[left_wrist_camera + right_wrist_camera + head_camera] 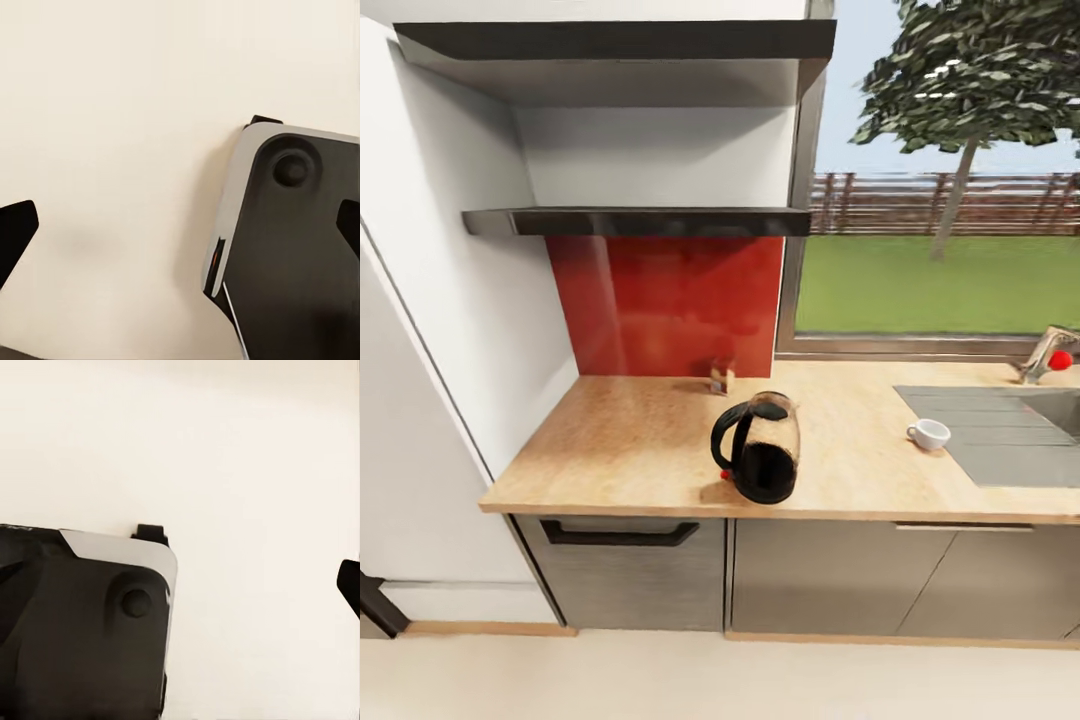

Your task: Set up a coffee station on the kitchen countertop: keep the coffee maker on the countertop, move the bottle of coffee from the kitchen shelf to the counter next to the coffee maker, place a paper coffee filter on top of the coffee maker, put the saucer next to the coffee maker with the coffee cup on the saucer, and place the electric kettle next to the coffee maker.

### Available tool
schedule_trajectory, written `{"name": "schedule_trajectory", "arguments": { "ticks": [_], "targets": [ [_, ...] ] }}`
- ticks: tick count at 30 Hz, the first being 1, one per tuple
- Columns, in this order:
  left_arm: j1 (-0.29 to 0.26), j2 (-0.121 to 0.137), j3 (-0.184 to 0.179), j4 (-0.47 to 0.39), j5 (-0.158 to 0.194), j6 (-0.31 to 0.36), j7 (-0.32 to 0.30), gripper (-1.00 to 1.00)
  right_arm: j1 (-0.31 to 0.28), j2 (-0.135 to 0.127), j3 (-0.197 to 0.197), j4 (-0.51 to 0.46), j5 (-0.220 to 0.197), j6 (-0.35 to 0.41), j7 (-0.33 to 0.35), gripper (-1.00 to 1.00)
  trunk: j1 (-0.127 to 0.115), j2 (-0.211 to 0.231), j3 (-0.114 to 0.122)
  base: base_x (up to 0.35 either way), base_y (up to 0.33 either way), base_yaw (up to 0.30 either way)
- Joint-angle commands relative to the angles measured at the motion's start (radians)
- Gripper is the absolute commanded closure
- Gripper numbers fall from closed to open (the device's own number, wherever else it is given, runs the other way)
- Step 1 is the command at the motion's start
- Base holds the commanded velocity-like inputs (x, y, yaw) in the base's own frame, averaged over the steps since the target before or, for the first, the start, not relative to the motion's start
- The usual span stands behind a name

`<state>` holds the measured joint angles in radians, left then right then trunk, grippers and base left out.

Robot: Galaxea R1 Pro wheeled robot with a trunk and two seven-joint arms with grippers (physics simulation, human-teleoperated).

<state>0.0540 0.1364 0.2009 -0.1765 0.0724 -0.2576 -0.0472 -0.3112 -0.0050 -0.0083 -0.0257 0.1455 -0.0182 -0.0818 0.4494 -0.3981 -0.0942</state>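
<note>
The electric kettle (757, 447) on the surface (630, 450), left of the coffee cup (929, 434), looks rigid, fragile, best grasped by its handle; both tools' states cannot be told

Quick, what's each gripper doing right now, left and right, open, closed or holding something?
Left gripper: open, holding nothing, pointed at the floor.
Right gripper: open, holding nothing, also over the floor.

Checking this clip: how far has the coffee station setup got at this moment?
Early stage. The electric kettle stands on the countertop, and the bottle of coffee sits on the counter by the red backsplash, off the kitchen shelf. The coffee cup rests bare beside the sink drainer. Nothing is in hand. Grouping them around a coffee maker with filter and saucer remains.
</note>
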Motion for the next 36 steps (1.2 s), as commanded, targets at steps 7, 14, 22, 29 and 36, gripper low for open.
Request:
{"name": "schedule_trajectory", "arguments": {
  "ticks": [7,14,22,29,36],
  "targets": [
    [0.001,0.001,0.0,-0.001,0.006,0.0,-0.003,-1.0,0.054,-0.052,-0.001,0.001,0.009,-0.002,0.175,-1.0,0.001,-0.002,-0.002,0.0,0.0,-0.268],
    [0.003,0.005,-0.003,0.001,0.006,0.0,0.0,-1.0,0.11,-0.081,0.0,0.001,0.01,-0.004,0.202,-1.0,0.001,-0.002,-0.002,0.0,0.0,-0.218],
    [0.003,0.004,-0.002,0.0,-0.056,0.0,0.002,-1.0,0.12,-0.072,0.019,-0.003,0.026,-0.006,0.203,-1.0,0.001,-0.002,-0.002,0.0,0.0,-0.025],
    [0.005,0.019,0.001,-0.001,-0.081,-0.051,0.002,-1.0,0.121,-0.07,0.027,-0.003,0.031,-0.009,0.202,-1.0,0.001,-0.002,-0.002,0.0,0.0,-0.001],
    [0.006,0.03,0.001,-0.003,-0.083,-0.196,0.0,-1.0,0.121,-0.071,0.024,-0.003,0.026,-0.009,0.2,-1.0,0.001,-0.002,-0.002,0.0,0.0,0.0]
  ]
}}
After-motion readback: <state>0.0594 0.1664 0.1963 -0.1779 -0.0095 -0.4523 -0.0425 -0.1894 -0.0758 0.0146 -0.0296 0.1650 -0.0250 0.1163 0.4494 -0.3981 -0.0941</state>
